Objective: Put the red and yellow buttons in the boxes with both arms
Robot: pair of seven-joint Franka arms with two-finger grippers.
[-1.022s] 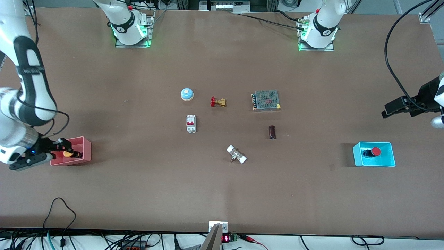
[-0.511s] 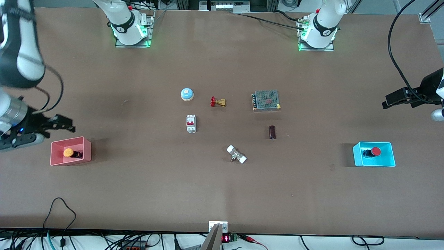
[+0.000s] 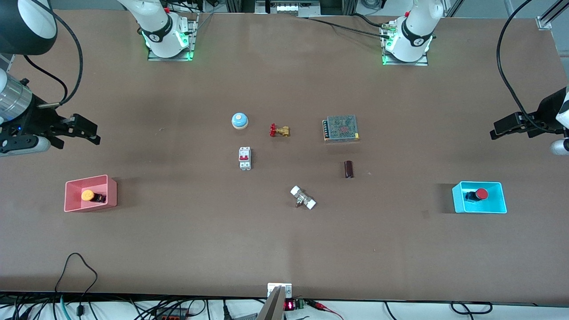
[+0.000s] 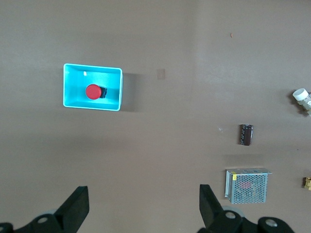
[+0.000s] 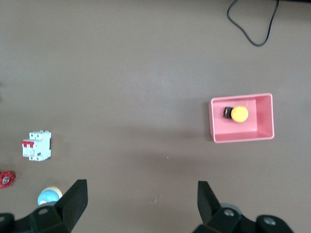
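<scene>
My right pincer (image 3: 89, 133) hangs in the air over bare bench (image 3: 284, 249) at the right arm's end, its two fingers spread wide with nothing between them. The pink box (image 3: 71, 205) sits on the bench nearer the front camera than the spot my pincer is over, well apart from it, and the yellow button (image 3: 87, 195) lies inside that box on its side, its dark body pointing toward the middle of the bench. In the right wrist view the pink box (image 5: 266, 120) and its yellow button (image 5: 239, 114) show well clear of my fingers (image 5: 73, 201).

My left pincer (image 3: 497, 133) hangs over bare bench at the left arm's end, also spread wide and holding nothing. The blue box (image 3: 501, 209) rests nearer the front camera than the spot beneath that pincer, well apart from it, with the red button (image 3: 481, 194) lying inside. The left wrist view shows the blue box (image 4: 115, 94), the red button (image 4: 93, 91) in it, and my fingers (image 4: 75, 211) far from both.
</scene>
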